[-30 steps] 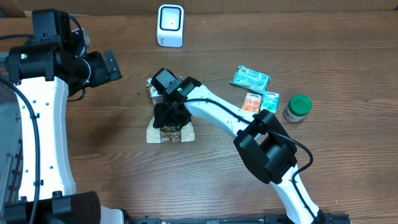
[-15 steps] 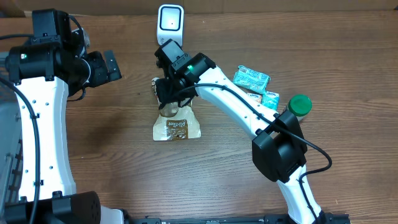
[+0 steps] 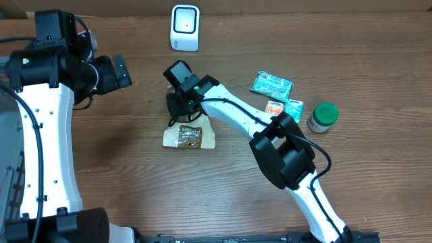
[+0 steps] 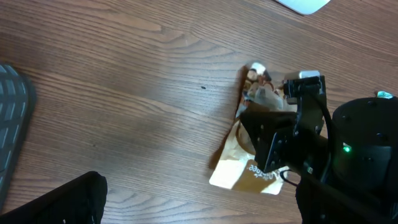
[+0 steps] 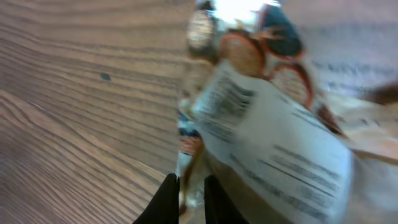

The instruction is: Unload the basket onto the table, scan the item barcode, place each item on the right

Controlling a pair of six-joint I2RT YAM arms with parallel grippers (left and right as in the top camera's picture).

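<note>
Wooden table (image 3: pixel 121 175) seen from above, w/ two white-and-black robot arms.

Containers: one small jar w/ green lid (image 3: pixel 323 116) stands upright at the R side; lid on, contents can't be seen. One brown snack bag (image 3: pixel 190 136) lies near table centre, sealed, w/ pictures of round snacks printed on it; its lower end rests on the wood, and its upper end is tucked under the R arm's wrist.

R gripper (image 3: pixel 177 111) is clamped on the bag's edge. In the R wrist view the two fingertips (image 5: pixel 169 198) sit nearly together w/ a thin fold of bag btwn them. The white label (image 5: pixel 280 143) faces that camera; its print is blurred, w/ some dark lines that may be a barcode, can't tell for sure.

L gripper (image 3: pixel 120 71) hangs over the table's L side, jaws wide apart, nothing btwn them, well apart from the bag.

Count: 1 white scanner (image 3: pixel 185 28), 1 brown bag, 2 teal packets (image 3: pixel 271 84), 1 orange packet (image 3: pixel 273 111), 1 jar.

Scanner stands at the far table edge, beyond the bag, not touching it. Packets and jar cluster together on the R, apart from the bag. From above, the R arm covers the bag's top end.
</note>
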